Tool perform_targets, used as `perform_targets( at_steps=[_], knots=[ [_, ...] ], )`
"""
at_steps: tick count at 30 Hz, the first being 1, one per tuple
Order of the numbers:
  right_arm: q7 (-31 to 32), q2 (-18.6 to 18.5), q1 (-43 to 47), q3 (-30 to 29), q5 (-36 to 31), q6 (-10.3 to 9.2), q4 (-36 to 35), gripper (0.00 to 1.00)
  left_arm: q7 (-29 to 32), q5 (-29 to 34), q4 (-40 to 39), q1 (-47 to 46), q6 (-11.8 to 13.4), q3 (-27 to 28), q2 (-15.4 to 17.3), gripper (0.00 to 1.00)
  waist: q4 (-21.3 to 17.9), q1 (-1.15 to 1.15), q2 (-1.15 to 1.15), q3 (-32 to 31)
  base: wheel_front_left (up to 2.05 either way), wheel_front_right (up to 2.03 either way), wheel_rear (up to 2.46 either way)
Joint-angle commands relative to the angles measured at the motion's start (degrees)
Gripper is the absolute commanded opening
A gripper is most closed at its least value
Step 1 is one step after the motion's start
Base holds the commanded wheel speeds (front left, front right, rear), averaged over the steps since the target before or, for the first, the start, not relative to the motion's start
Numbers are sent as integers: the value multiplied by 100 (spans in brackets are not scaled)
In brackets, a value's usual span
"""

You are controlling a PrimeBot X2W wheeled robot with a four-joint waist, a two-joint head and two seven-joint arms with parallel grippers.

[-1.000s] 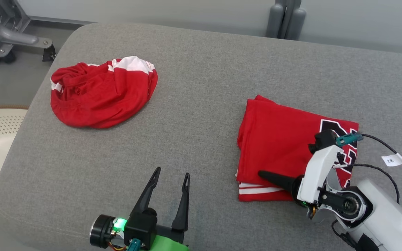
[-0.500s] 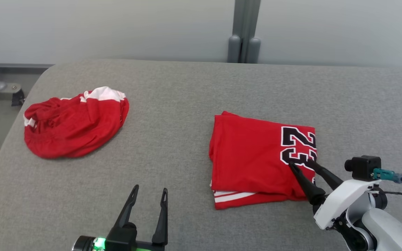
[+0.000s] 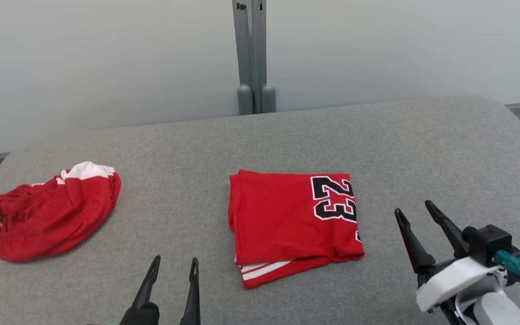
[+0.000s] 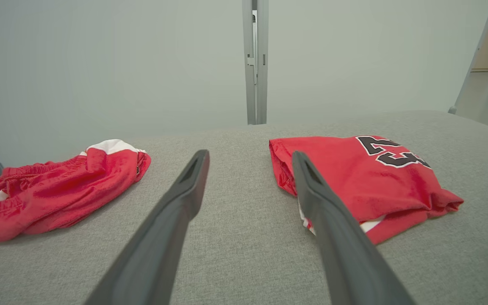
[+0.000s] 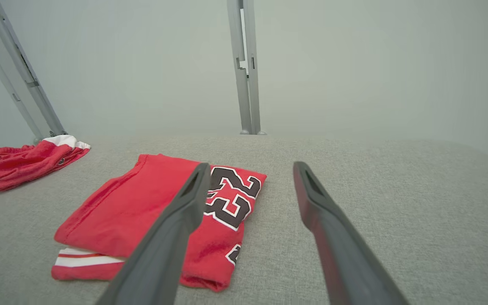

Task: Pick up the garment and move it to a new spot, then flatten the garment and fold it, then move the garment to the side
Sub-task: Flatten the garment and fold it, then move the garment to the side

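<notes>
Grey padded surface bearing a crumpled red cloth at left; pale wall and upright grey post behind.

The head view's bottom edge cuts off the left gripper at 7 o'clock. The folded red jersey with a black number 23 hides its lower layers. In the right wrist view, one dark finger of the right gripper covers part of that number.
</notes>
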Motion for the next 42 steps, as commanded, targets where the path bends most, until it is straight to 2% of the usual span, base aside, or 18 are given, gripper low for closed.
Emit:
perform_targets(
  at_steps=[1,7,13,27,42],
  knots=[
    [-20,91,240,-170,-245,-2,-228,100,-17,50,-31,134,-23,33,9,100,-186,0,0,-261,0,0,0],
    [-17,680,1287,-816,-971,-1,-1063,100,-17,43,-86,410,-15,96,-24,100,-181,0,0,-441,0,0,0],
    [-17,957,1611,-960,-1213,-1,-1265,100,-11,63,-166,646,3,201,-49,100,-205,0,0,-477,0,0,0],
    [-18,997,1714,-969,-1241,-1,-1383,100,-11,102,-143,630,-14,341,-69,100,-5,0,0,-452,0,0,0],
    [-18,978,1750,-978,-1237,-1,-1354,100,-11,29,-134,649,28,273,-72,100,14,0,0,-457,0,0,0]
  ],
)
